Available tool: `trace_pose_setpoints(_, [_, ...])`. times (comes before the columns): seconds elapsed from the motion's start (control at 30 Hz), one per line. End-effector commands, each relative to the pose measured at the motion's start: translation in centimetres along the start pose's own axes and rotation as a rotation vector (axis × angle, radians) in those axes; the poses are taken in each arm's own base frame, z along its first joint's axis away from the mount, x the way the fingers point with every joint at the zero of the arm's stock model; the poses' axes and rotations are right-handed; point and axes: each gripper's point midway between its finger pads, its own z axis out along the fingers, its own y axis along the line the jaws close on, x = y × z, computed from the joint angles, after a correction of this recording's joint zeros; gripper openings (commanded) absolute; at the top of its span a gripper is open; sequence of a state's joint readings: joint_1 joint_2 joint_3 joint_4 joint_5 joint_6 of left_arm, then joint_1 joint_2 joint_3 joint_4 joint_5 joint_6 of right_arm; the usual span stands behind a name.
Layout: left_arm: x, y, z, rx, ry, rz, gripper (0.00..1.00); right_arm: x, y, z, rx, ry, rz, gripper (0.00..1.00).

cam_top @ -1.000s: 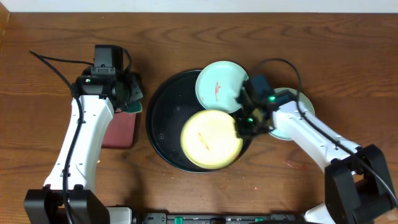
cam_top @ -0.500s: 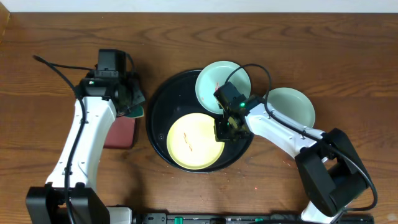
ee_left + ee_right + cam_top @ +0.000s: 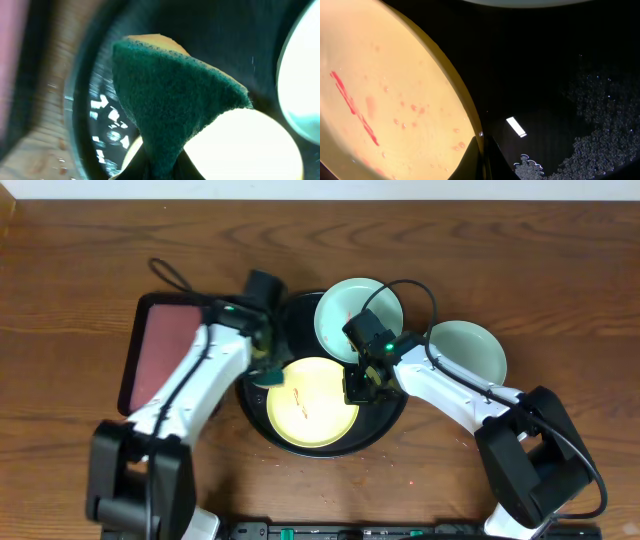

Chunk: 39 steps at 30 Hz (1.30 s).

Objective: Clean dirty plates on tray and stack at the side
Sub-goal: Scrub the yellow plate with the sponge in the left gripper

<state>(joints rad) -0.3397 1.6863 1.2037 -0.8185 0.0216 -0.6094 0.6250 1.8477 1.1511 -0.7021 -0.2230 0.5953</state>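
bearing red streaks, yellow plate [image 3: 312,405], black tray [image 3: 298,328], green sponge [image 3: 175,95]

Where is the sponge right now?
Overhead, the sponge is pinched in the left pincer above the left part of the tray, at the yellow plate's upper-left edge.

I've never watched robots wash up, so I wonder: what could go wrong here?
The right pincer holds the yellow plate only by its thin rim, and the black tray is wet; the plate might slip when the sponge scrubs. The smeared mint plate overlaps the tray's edge close to that arm, so a bump could shift it.
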Motion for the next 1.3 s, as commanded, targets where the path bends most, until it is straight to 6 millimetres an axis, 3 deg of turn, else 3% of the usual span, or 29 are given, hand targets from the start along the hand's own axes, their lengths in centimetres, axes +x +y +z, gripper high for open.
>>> trace_pose_setpoints(0.0, [2.7, -1.0, 1.8, -0.048, 0.068, 0.037, 0.07, -0.8, 0.2, -0.3, 0.004, -0.023, 0.004, 0.01])
trace_pose_setpoints(0.17, [5.4, -1.6, 4.0, -0.106, 0.148, 0.163, 0.07, -0.8, 0.2, -0.3, 0.004, -0.023, 0.004, 0.01])
trace_pose_setpoints(0.4, [7.7, -0.9, 5.6, -0.135, 0.217, 0.249, 0.07, -0.8, 0.2, -0.3, 0.004, -0.023, 0.005, 0.01])
trace_pose_setpoints(0.63, [12.2, -4.9, 5.2, 0.212, 0.39, 0.647, 0.08, -0.8, 0.2, -0.3, 0.004, -0.023, 0.005, 0.01])
trace_pose_setpoints(0.73, [12.9, -5.2, 5.1, 0.242, 0.401, 0.723, 0.07, -0.8, 0.2, -0.3, 0.003, -0.023, 0.005, 0.01])
trace_pose_setpoints(1.07, [11.7, -4.9, 5.8, 0.206, 0.339, 0.791, 0.07, -0.8, 0.2, -0.3, 0.001, -0.022, 0.004, 0.01])
trace_pose_setpoints(1.27, [6.4, -1.2, 6.9, -0.11, 0.142, 0.425, 0.07, -1.5, 0.8, -0.3, -0.023, -0.05, -0.004, 0.01])
